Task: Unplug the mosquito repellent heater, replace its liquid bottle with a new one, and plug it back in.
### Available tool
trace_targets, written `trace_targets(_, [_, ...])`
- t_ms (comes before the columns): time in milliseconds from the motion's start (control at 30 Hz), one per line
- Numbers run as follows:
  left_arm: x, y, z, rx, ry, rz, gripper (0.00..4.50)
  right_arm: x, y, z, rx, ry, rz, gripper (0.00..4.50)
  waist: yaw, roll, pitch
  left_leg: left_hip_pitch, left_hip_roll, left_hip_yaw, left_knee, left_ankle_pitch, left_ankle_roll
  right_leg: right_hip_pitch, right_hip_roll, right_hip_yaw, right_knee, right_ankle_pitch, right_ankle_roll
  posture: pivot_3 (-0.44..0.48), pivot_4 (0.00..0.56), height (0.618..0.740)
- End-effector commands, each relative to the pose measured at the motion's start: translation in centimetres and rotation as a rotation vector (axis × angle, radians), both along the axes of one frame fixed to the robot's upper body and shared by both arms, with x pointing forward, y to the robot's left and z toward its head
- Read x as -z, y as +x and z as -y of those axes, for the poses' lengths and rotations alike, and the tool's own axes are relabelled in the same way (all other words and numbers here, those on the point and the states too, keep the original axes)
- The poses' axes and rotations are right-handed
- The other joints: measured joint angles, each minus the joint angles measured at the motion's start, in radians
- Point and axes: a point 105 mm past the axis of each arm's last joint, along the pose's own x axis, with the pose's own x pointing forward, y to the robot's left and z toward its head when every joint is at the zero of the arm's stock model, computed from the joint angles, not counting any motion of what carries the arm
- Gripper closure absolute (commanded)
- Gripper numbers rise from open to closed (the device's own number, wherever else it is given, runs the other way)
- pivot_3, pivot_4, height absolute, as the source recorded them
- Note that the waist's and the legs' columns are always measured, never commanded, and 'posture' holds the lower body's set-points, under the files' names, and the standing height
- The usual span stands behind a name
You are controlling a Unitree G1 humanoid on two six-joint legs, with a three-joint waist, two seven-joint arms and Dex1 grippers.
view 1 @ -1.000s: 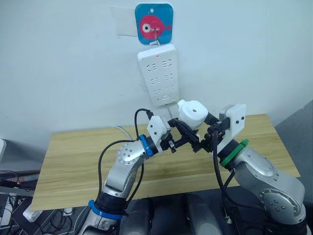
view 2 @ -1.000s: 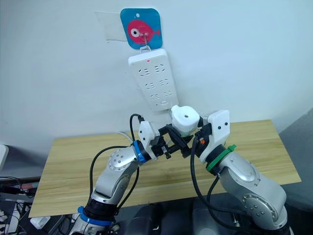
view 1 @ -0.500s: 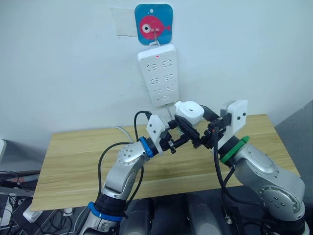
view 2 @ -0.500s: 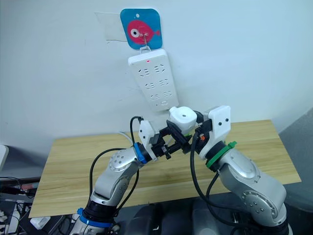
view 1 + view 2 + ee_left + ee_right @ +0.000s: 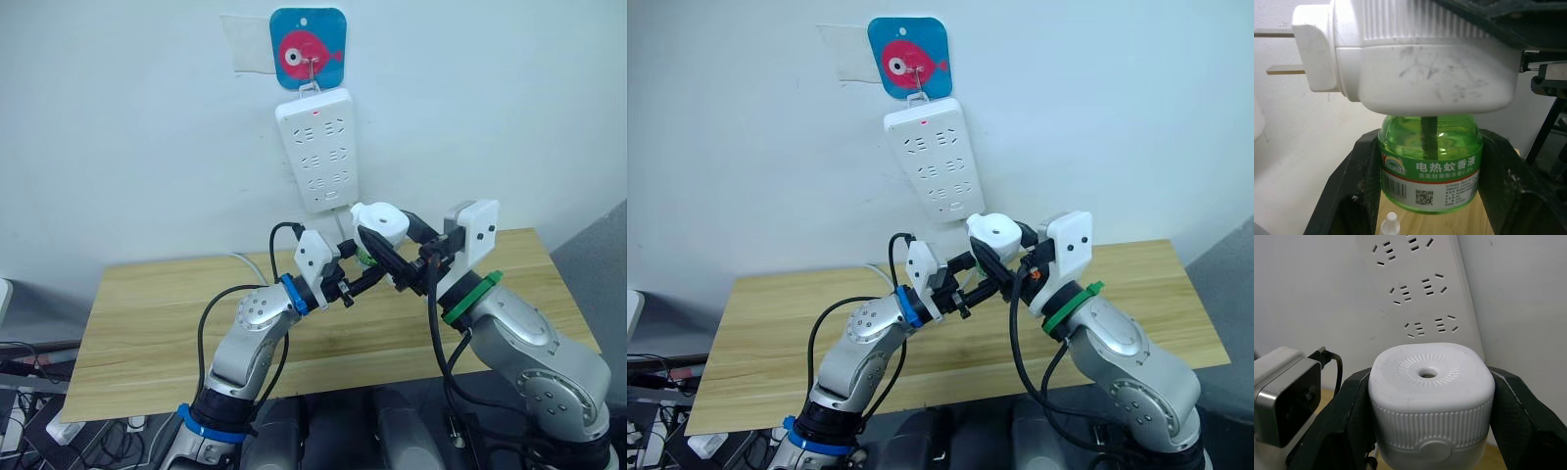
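Two claws clamp heater [image 5: 1432, 394] and, seemingly, bottle [image 5: 1430, 164].

A light wooden table [image 5: 147, 323] carries a small white cap [image 5: 1389, 221].

Silver arms, black fingers [image 5: 1347, 196], blue and green wrist rings

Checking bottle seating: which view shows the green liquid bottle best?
Left wrist view: the green liquid bottle sits close up under the mosquito repellent heater, label and wick visible. The eye views show a green sliver; the right wrist view shows the heater's vented top.
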Motion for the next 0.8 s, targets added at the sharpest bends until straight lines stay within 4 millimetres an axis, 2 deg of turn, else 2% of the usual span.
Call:
trace_targets(33, [-1.4,-0.7,-0.1,0.025,-0.044,0.040,0.57,-0.6,-0.4,-0.2,-0.015,0.015,0.032,1.59,0.000,0.000,0.000,0.000,0.000,0.000,0.000,0.000,0.000,0.000,0.000,0.000,0.000,0.000,0.000,-0.176,0.261,0.740])
trace_targets(100, [-1.4,-0.7,-0.6,0.017,-0.046,0.027,0.01,-0.7,-0.3,-0.1,-0.010,0.013,0.035,1.59,0.000,0.000,0.000,0.000,0.000,0.000,0.000,0.000,0.000,0.000,0.000,0.000,0.000,0.000,0.000,-0.176,0.261,0.740])
trace_targets(233, [-1.7,-1.1,-2.8,-0.007,-0.050,0.002,0.00,-0.6,0.0,0.3,0.006,0.006,0.037,1.59,-0.001,0.000,0.000,0.000,0.000,0.000,0.000,0.000,0.000,0.000,0.000,0.000,0.000,0.000,0.000,-0.176,0.270,0.740])
trace_targets(400, [-2.4,-0.9,-7.0,-0.070,0.017,0.017,0.00,-0.8,0.9,0.8,0.033,-0.009,0.049,1.59,0.000,0.000,0.001,0.001,0.001,0.000,-0.001,0.000,0.000,0.000,0.000,0.000,0.000,0.000,0.000,-0.160,0.290,0.740])
trace_targets(533, [-3.2,1.1,-10.1,-0.169,0.073,0.067,0.00,-1.2,1.4,1.2,0.048,-0.011,0.064,1.59,0.005,0.000,0.001,0.001,0.000,0.000,-0.001,0.000,0.000,0.000,0.000,0.000,-0.001,0.000,0.000,-0.139,0.293,0.740])
trace_targets(600, [-3.7,2.3,-11.1,-0.207,0.087,0.094,0.00,-1.3,1.5,1.1,0.048,-0.010,0.068,1.59,0.006,0.000,0.001,0.001,0.000,0.000,-0.001,0.000,0.000,0.001,0.000,0.000,-0.001,0.000,0.000,-0.139,0.293,0.740])
trace_targets(800, [-4.7,5.4,-11.8,-0.237,0.105,0.162,0.00,-1.5,1.3,0.8,0.037,-0.005,0.076,1.59,0.003,0.000,0.001,0.001,0.000,0.000,-0.001,0.000,0.000,0.000,0.000,0.000,-0.001,0.000,0.000,-0.141,0.276,0.740])
